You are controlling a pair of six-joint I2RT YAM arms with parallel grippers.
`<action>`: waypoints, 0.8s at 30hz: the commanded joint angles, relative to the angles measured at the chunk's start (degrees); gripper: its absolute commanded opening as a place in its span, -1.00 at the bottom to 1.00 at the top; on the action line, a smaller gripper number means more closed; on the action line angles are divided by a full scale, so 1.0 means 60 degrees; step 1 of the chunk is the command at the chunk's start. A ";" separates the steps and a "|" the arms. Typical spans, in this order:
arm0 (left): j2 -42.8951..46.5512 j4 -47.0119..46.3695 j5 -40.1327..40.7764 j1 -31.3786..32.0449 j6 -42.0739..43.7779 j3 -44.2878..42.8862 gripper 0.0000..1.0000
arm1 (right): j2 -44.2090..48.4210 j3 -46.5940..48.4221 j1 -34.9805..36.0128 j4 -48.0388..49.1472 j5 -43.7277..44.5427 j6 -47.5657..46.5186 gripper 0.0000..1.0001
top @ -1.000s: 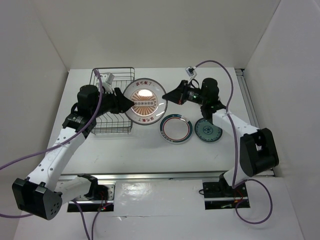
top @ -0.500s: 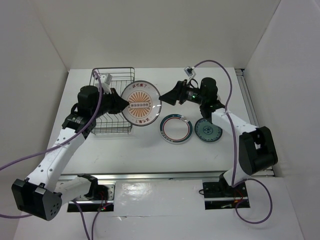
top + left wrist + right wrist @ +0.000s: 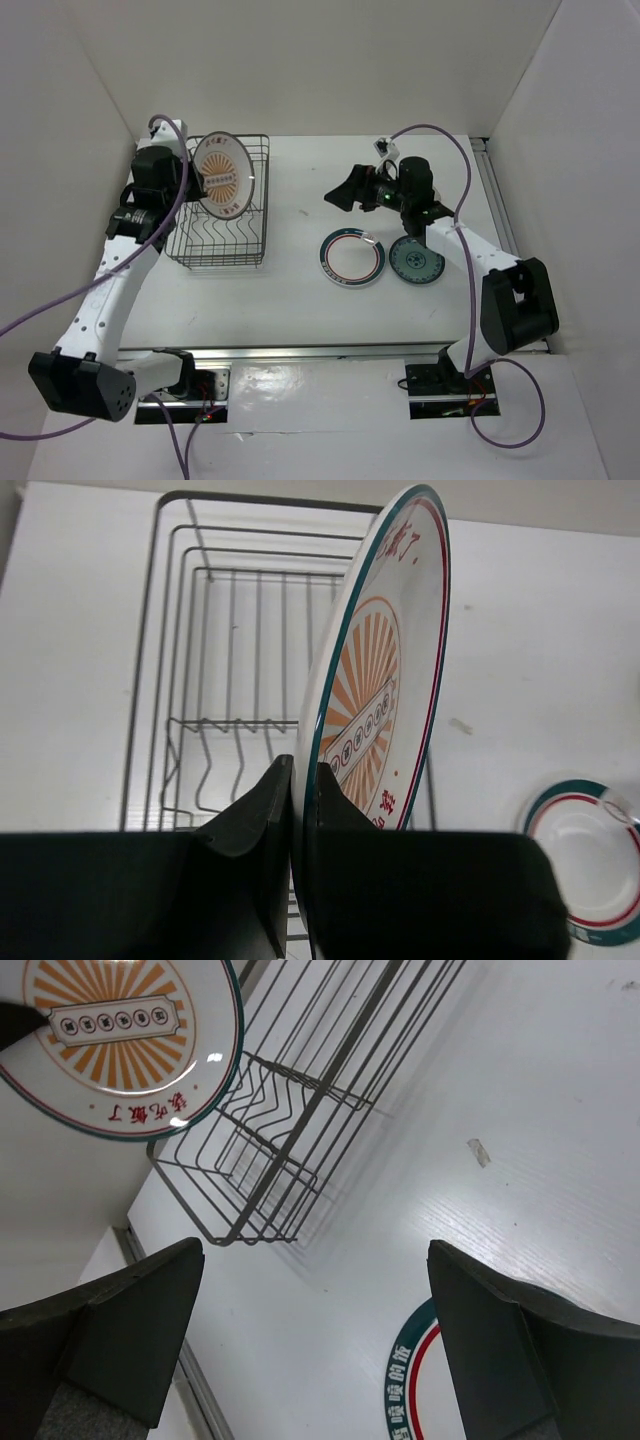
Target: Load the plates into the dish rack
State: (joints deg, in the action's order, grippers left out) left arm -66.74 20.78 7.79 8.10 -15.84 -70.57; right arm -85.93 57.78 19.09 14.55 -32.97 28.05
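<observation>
My left gripper (image 3: 193, 178) is shut on the rim of the orange sunburst plate (image 3: 223, 175), holding it upright on edge above the dish rack (image 3: 216, 265). In the left wrist view the plate (image 3: 385, 680) stands pinched in the gripper (image 3: 303, 780), with the rack's wires (image 3: 200, 630) behind and below it. My right gripper (image 3: 345, 192) hangs open over the middle of the table with nothing in it. In its own view the right gripper (image 3: 315, 1260) faces the rack (image 3: 320, 1100) and the sunburst plate (image 3: 120, 1040). The red-and-teal ringed plate (image 3: 352, 257) and the teal patterned plate (image 3: 416, 260) lie flat on the table.
White walls close in the table on the left, back and right. The rack stands at the back left, close to the left wall. A metal rail (image 3: 495, 200) runs along the table's right edge. Purple cables trail from both arms.
The right gripper let go of the sunburst plate and opened wide. The left arm carried the plate leftward from mid-table to above the rack and tipped it upright.
</observation>
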 commanded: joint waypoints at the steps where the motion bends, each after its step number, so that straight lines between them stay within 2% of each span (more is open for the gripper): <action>1: -0.0360 -0.0547 -0.0184 -0.0818 0.0720 -0.0339 -1.00 | 0.0202 0.0463 0.0143 -0.0256 0.0120 -0.0266 1.00; 8: -0.0741 -0.0840 0.0297 -0.2080 0.1261 -0.0426 -1.00 | 0.0113 0.0463 0.0333 -0.0168 -0.0188 -0.0164 1.00; 11: -0.0640 -0.1030 0.0386 -0.2315 0.1394 -0.0427 -1.00 | 0.0025 0.0463 0.0435 -0.0358 -0.0188 -0.0265 1.00; 17: -0.0098 -0.1396 0.1190 -0.2316 0.2023 0.0202 -1.00 | -0.0078 0.0463 0.0524 -0.0154 -0.0407 -0.0178 1.00; 24: 0.1060 -0.2583 0.1807 -0.2316 0.2931 0.1286 -1.00 | -0.0473 0.0551 0.0612 -0.0154 -0.0510 -0.0178 1.00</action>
State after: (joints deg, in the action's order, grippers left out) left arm -63.86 15.18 16.01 -5.69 -2.33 -63.16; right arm -87.83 57.98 22.22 12.71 -34.72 27.44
